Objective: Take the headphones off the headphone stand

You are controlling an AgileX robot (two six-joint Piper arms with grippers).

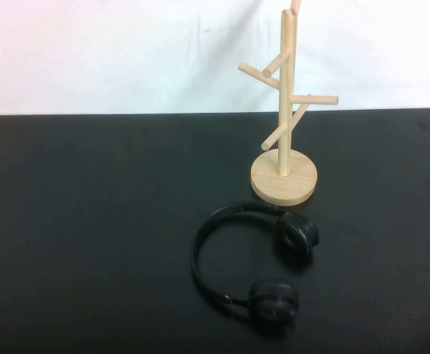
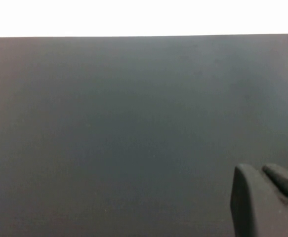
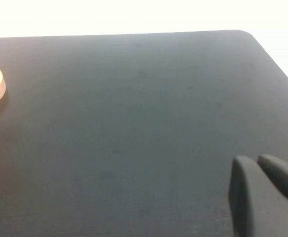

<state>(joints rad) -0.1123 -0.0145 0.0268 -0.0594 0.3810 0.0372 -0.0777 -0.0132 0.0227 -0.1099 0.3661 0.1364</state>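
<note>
On the black table [image 1: 89,221], the headphones [image 1: 229,254] are lying flat just in front of the headphone stand [image 1: 285,140], already off it. Probably light, thin headband looking grabbable. Left gripper [image 2: 262,197] and right gripper [image 3: 262,190] are hanging back low, both empty with fingers nearly together.

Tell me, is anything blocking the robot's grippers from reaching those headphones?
Nothing visible. The headphones lie flat on the black table just in front of the headphone stand. The left gripper and right gripper sit over bare tabletop.
</note>
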